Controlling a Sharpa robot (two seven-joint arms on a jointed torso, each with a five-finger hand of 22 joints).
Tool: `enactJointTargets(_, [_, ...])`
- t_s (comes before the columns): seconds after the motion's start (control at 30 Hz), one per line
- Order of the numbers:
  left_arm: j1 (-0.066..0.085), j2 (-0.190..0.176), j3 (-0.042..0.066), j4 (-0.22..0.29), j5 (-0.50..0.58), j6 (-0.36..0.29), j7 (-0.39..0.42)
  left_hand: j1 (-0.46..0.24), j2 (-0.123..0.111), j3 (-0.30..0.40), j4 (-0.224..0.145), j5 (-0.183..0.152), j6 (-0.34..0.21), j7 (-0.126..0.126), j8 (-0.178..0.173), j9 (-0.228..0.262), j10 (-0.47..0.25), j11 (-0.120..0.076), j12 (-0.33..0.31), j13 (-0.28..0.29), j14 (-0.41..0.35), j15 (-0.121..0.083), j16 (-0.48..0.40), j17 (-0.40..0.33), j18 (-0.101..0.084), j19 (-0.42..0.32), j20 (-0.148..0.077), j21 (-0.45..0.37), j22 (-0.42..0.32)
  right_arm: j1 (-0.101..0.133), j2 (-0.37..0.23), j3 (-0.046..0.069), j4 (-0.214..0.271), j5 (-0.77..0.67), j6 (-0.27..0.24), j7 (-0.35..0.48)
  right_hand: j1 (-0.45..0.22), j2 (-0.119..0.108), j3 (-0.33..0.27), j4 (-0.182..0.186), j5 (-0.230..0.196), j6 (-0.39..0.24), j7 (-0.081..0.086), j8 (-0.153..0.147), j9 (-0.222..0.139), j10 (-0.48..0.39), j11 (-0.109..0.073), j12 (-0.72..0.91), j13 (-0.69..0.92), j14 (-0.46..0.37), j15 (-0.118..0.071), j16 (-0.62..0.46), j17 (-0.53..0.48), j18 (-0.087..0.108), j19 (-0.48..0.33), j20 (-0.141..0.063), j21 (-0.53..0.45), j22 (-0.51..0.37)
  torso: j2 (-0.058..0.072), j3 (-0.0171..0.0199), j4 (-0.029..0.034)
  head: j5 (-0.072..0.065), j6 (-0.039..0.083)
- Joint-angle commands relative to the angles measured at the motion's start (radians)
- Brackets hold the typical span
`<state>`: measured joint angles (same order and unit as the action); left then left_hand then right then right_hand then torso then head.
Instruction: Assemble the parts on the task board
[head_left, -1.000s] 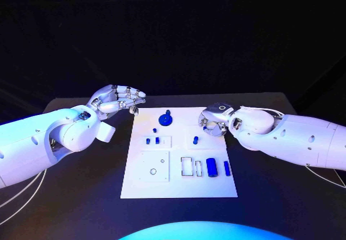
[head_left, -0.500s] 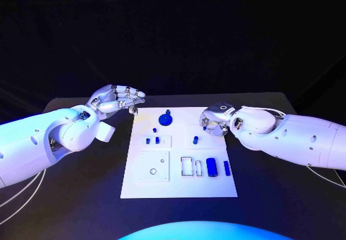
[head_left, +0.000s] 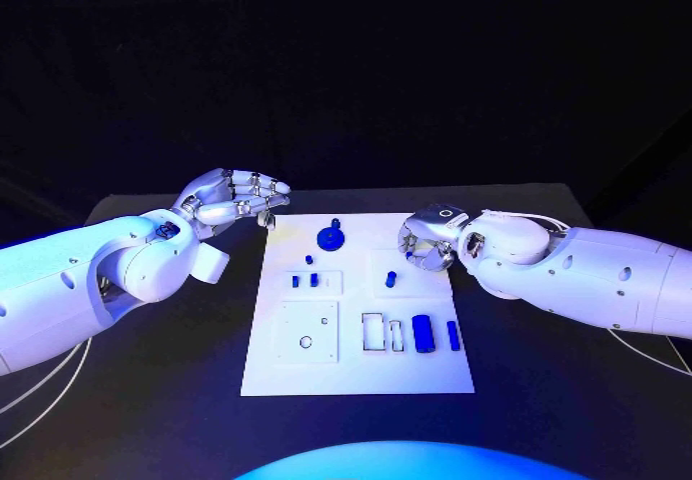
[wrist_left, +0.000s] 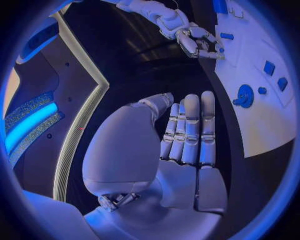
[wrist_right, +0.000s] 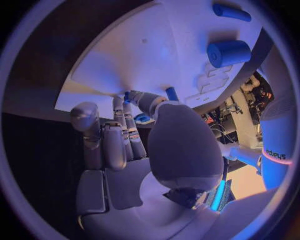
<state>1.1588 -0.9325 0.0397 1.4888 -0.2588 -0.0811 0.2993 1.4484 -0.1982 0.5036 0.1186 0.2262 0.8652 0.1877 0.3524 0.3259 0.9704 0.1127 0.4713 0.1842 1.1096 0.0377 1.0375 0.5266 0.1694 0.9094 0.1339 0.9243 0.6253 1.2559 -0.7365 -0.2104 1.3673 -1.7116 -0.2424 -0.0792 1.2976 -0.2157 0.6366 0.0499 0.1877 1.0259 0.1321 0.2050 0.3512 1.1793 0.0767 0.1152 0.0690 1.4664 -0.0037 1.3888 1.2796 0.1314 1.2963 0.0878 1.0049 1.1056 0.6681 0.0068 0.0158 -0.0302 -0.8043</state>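
Observation:
The white task board (head_left: 361, 360) lies in the middle of the table. On it are a blue round knob (head_left: 332, 238), a small blue peg (head_left: 392, 281), a blue cylinder (head_left: 423, 333) and a thin blue bar (head_left: 453, 335). My right hand (head_left: 430, 242) hovers over the board's far right part, just beyond the peg, with its fingers curled down toward the thumb. In the right wrist view its fingertips (wrist_right: 128, 97) reach the board (wrist_right: 144, 55) beside the peg (wrist_right: 170, 93); what lies between them is hidden. My left hand (head_left: 231, 200) is off the board's far left corner and holds nothing.
Two small blue pieces (head_left: 296, 281) sit in a raised plate on the board's left half, above a square plate with a hole (head_left: 307, 343). White slots (head_left: 374, 332) lie beside the cylinder. Black table surrounds the board.
My right hand has stayed in the same place over the board. The left hand and the parts have not moved.

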Motion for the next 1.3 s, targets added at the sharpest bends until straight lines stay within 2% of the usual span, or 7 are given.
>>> enactJointTargets(0.03, [0.0, 0.002, 0.001, 0.002, -0.002, 0.013, 0.003, -0.001, 0.006, -0.003, -0.002, 0.004, -0.005, -0.002, -0.005, -0.001, -0.001, 0.003, 0.002, 0.001, 0.003, 0.001, 0.005, 0.001, 0.015, 0.006, 0.001, -0.004, -0.002, -0.015, 0.003, -0.01, 0.0, 0.032, 0.083, 0.016, -0.002, 0.01, -0.001, 0.008, -0.003, 0.006, 0.001, 0.003, 0.001, 0.007, -0.002, 0.003, 0.002, 0.053, 0.002, 0.006, 0.001, -0.01, 0.006, 0.0, 0.004, 0.001, 0.0, 0.0001, -0.0003, 0.001, -0.001])
enactJointTargets(0.27, [0.0, 0.002, 0.001, 0.002, -0.004, 0.014, 0.002, -0.001, 0.007, -0.004, -0.002, 0.004, -0.006, -0.001, -0.005, -0.001, -0.002, 0.003, 0.002, 0.001, 0.002, 0.002, 0.005, 0.001, 0.015, 0.006, 0.001, -0.004, -0.002, -0.017, 0.003, -0.01, 0.0, 0.04, 0.09, 0.013, 0.002, 0.017, 0.001, 0.005, -0.003, 0.014, 0.001, 0.012, 0.008, 0.023, -0.002, 0.007, 0.003, 0.053, 0.002, 0.008, 0.001, -0.011, 0.007, 0.002, 0.006, 0.005, 0.0, 0.0004, -0.0005, 0.001, -0.002])
enactJointTargets(0.4, [0.0, 0.002, 0.001, 0.002, -0.005, 0.015, 0.001, -0.001, 0.007, -0.004, -0.002, 0.004, -0.006, -0.001, -0.005, -0.001, -0.002, 0.003, 0.002, 0.001, 0.002, 0.002, 0.005, 0.001, 0.015, 0.006, 0.001, -0.004, -0.002, -0.018, 0.003, -0.01, -0.001, 0.031, 0.08, 0.001, 0.022, 0.034, 0.011, -0.011, -0.003, 0.026, 0.0, 0.026, 0.019, 0.043, -0.006, 0.011, 0.004, 0.053, -0.001, 0.011, 0.002, -0.011, 0.01, 0.0, 0.013, 0.014, 0.0, 0.0007, -0.0004, 0.0, -0.003])
enactJointTargets(0.53, [0.0, 0.002, 0.001, 0.002, -0.005, 0.016, 0.001, -0.001, 0.007, -0.004, -0.002, 0.004, -0.006, -0.001, -0.005, -0.001, -0.002, 0.003, 0.002, 0.001, 0.002, 0.002, 0.005, 0.001, 0.015, 0.006, 0.001, -0.004, -0.002, -0.018, 0.003, -0.01, 0.0, 0.011, 0.062, -0.014, 0.066, 0.064, 0.044, -0.051, 0.0, 0.036, -0.001, 0.042, 0.036, 0.074, -0.012, 0.016, 0.009, 0.054, -0.009, 0.019, 0.01, -0.013, 0.017, -0.007, 0.033, 0.034, 0.0, 0.0013, -0.0002, 0.0, -0.004])
enactJointTargets(0.6, [0.0, 0.002, 0.001, 0.002, -0.005, 0.016, 0.0, 0.001, 0.007, -0.003, -0.003, 0.004, -0.006, -0.002, -0.005, -0.001, -0.002, 0.003, 0.002, 0.001, 0.002, 0.002, 0.006, 0.002, 0.015, 0.007, 0.001, -0.004, -0.002, -0.018, 0.003, -0.01, 0.0, 0.0, 0.048, -0.023, 0.071, 0.07, 0.059, -0.06, 0.001, 0.037, -0.001, 0.047, 0.04, 0.082, -0.012, 0.015, 0.01, 0.055, -0.01, 0.024, 0.015, -0.015, 0.021, -0.009, 0.045, 0.046, 0.0, 0.001, -0.0001, 0.0, -0.005])
enactJointTargets(1.03, [0.0, 0.002, 0.001, 0.001, -0.006, 0.016, 0.0, 0.001, 0.007, -0.003, -0.003, 0.004, -0.006, -0.002, -0.005, -0.001, -0.002, 0.003, 0.002, 0.001, 0.002, 0.002, 0.006, 0.002, 0.015, 0.007, 0.001, -0.004, -0.002, -0.018, -0.002, -0.007, 0.003, -0.012, -0.044, -0.037, 0.07, 0.072, 0.09, -0.072, 0.001, 0.041, -0.004, 0.056, 0.05, 0.102, -0.017, 0.012, 0.013, 0.053, -0.014, 0.025, 0.013, -0.017, 0.02, -0.01, 0.063, 0.067, -0.001, -0.0003, 0.0002, 0.0, -0.004])
enactJointTargets(1.3, [0.0, 0.002, 0.001, -0.001, -0.006, 0.015, 0.0, 0.001, 0.007, -0.003, -0.003, 0.004, -0.007, -0.001, -0.005, -0.001, -0.003, 0.003, 0.002, 0.001, 0.002, 0.002, 0.006, 0.003, 0.015, 0.007, 0.002, -0.005, -0.002, -0.009, -0.021, 0.008, 0.017, 0.075, -0.098, -0.002, 0.068, 0.07, 0.093, -0.073, 0.0, 0.041, -0.004, 0.056, 0.051, 0.103, -0.017, 0.01, 0.013, 0.053, -0.015, 0.025, 0.012, -0.016, 0.017, -0.01, 0.06, 0.065, -0.001, -0.0012, 0.0, 0.001, 0.0])
